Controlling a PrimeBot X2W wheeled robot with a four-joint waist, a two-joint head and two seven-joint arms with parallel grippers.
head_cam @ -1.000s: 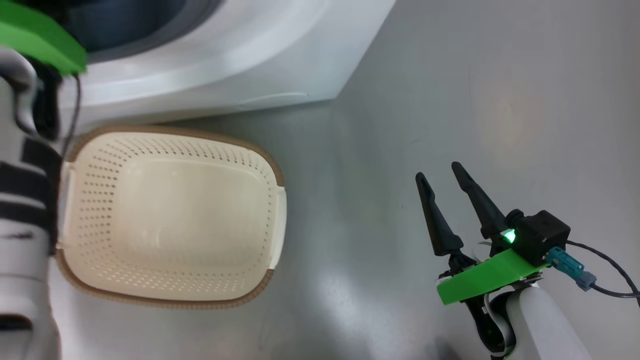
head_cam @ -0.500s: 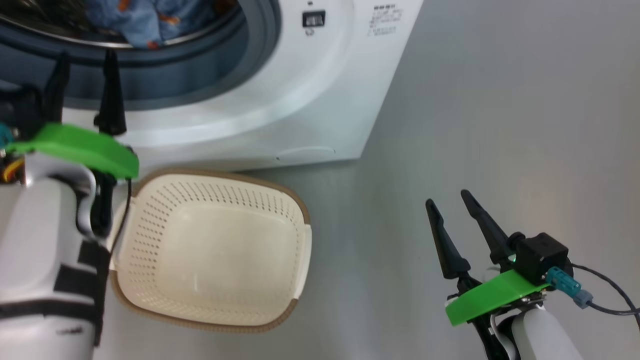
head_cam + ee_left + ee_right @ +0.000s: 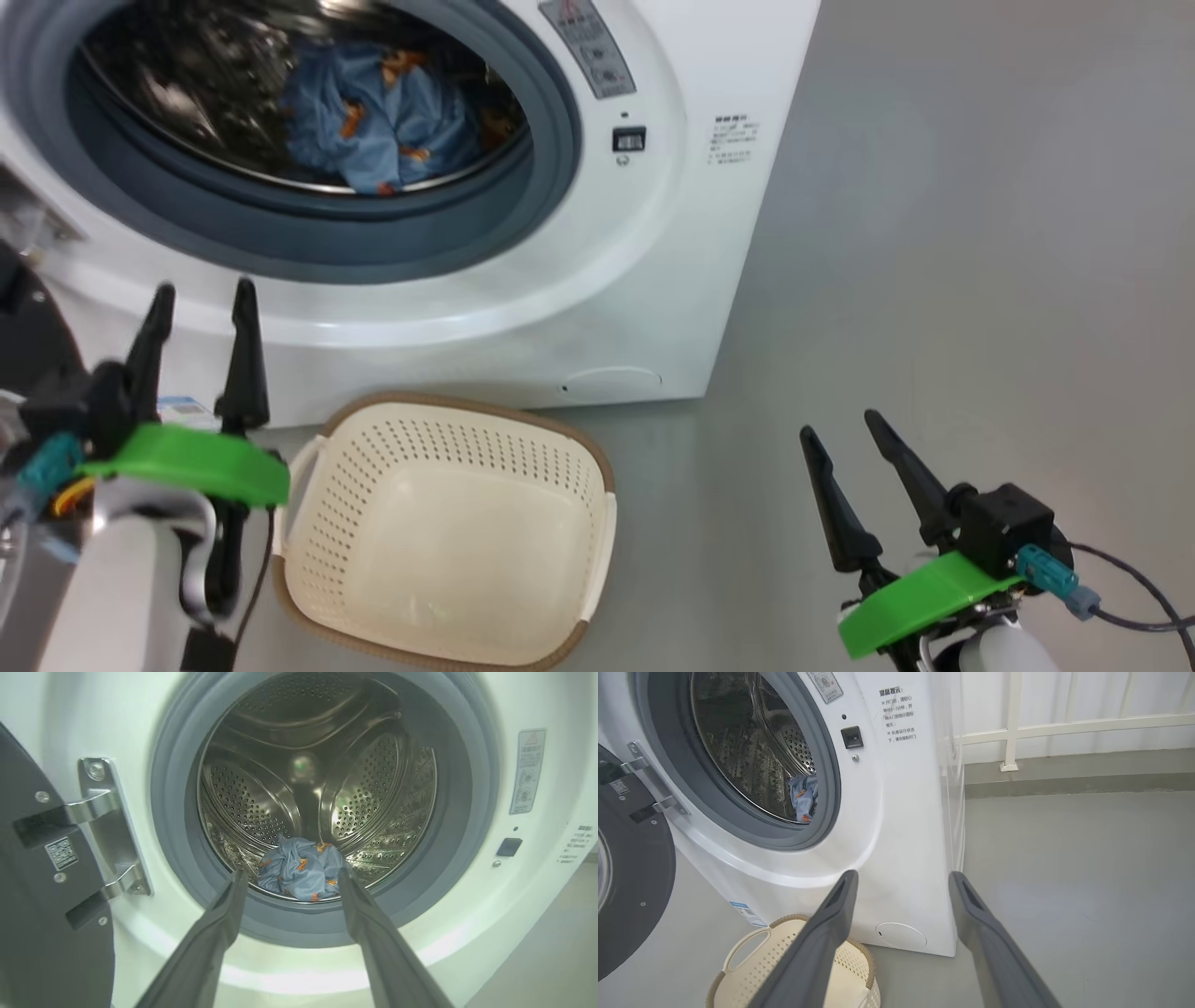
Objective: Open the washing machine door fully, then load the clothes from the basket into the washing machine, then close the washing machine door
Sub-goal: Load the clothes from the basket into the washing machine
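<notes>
Head view down over the basket [image 3: 459, 402]; both wrist views toward the washing machine [image 3: 472, 914], left wrist closer

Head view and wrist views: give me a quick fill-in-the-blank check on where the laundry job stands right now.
1. The basket on the floor is ____.
2. The clothes lie ____ the washing machine.
3. The washing machine door stands ____.
4. The left gripper and the right gripper, jaws apart, hold ____.

Missing words: empty; inside; open; nothing.
</notes>
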